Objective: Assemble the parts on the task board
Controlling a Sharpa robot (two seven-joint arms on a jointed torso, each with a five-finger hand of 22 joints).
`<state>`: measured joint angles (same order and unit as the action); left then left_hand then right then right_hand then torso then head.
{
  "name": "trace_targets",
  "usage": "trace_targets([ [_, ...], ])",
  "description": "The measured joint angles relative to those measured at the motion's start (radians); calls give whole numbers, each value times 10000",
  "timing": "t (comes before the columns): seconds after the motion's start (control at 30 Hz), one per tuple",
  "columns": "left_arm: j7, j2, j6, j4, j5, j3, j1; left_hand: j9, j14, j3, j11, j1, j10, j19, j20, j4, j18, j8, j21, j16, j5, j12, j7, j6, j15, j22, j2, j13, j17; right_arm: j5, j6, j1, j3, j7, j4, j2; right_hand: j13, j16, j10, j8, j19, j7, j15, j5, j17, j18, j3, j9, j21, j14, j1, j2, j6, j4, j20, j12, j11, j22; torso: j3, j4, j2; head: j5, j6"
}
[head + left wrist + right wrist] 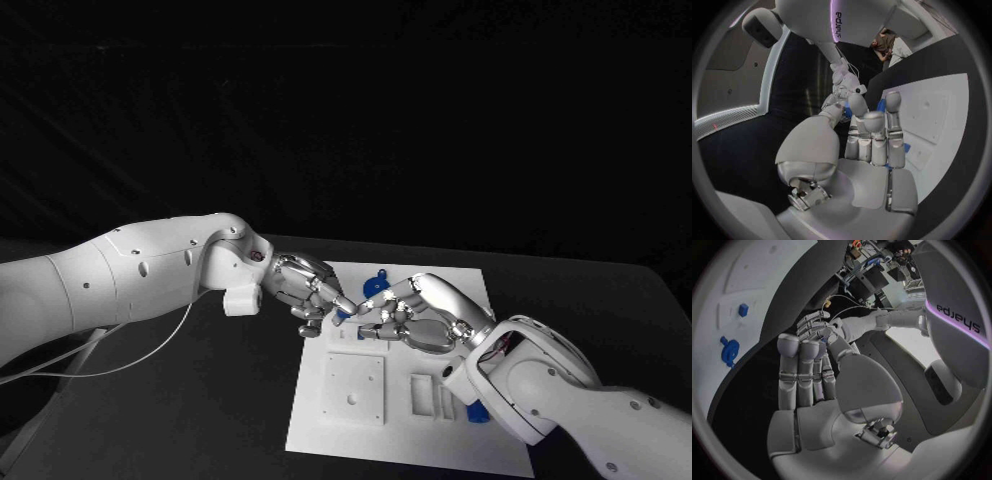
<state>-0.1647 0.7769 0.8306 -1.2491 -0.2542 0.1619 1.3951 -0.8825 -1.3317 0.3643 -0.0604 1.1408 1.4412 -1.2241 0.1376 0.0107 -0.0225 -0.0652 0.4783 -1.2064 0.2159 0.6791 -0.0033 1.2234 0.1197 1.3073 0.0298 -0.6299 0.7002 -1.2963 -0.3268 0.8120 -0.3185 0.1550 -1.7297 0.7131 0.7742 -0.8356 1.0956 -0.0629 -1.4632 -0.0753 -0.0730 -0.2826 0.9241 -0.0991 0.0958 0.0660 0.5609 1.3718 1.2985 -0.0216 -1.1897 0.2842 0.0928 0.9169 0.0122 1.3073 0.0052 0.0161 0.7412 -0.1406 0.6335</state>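
Left hand (306,290) pinches and right hand (418,318) touches one blue part (343,315) at the task board's (469,440) 11 o'clock; push gently.

You are looking at a robotics lab or test cell: a black table (202,420) against black drapery, a white task board (411,440), and cluttered equipment shelves (879,260) behind the robot's arm.
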Motion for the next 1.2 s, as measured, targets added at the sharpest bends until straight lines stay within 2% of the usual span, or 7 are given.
trace_targets([
  [0.3,-3,-5,-86,7,-62,4,-4,-20,21,0,-24,0,-25,0,0,0,0,-4,0,0,0,0,15,-16,16,0,0,0,0,115,-35,-35,-4,37,-91,8,0,0,-1,-15,0,0,0,0,-1,1,0,-2,0,0,-8,8,1,0,0,0,-1,0,-4,0,-1,17,9],
  [0.4,-9,-6,-122,-2,-74,4,-5,-47,22,-1,-27,0,-27,0,0,0,0,3,0,0,0,0,16,-16,15,8,0,0,0,143,-50,-43,1,71,-42,23,0,0,-1,-8,0,0,0,-16,-2,0,-4,-4,0,0,-123,123,1,-4,0,0,1,0,-6,0,-1,18,-2],
  [0.57,-18,-2,-169,-35,-84,-1,-2,-29,23,0,-36,-1,-37,0,0,0,0,22,0,0,0,0,16,-17,14,7,-1,0,0,272,-153,-58,17,99,137,43,0,0,-3,-36,0,-83,0,-154,-3,0,-370,9,0,0,-290,186,343,-61,0,0,3,0,-6,3,-3,13,-14],
  [0.77,-18,-2,-155,-102,-77,-8,5,-24,24,-1,-36,22,-37,0,0,1,0,23,0,0,-2,0,17,-18,12,6,22,0,-1,507,-289,-72,23,83,298,-15,-26,0,34,-36,0,-172,0,-156,-3,0,-817,2,-78,0,-257,145,572,-42,0,0,-36,0,0,6,-2,11,-12],
  [1.2,-138,-9,41,-191,-77,-8,5,-6,28,-1,-35,59,-37,0,0,1,0,24,0,0,-39,0,17,-19,8,4,56,0,-1,781,-370,-71,21,49,480,-179,-36,0,34,-35,0,-220,0,-197,-5,0,-873,-5,-150,0,-233,121,728,-42,0,0,-36,0,0,8,2,3,16],
])
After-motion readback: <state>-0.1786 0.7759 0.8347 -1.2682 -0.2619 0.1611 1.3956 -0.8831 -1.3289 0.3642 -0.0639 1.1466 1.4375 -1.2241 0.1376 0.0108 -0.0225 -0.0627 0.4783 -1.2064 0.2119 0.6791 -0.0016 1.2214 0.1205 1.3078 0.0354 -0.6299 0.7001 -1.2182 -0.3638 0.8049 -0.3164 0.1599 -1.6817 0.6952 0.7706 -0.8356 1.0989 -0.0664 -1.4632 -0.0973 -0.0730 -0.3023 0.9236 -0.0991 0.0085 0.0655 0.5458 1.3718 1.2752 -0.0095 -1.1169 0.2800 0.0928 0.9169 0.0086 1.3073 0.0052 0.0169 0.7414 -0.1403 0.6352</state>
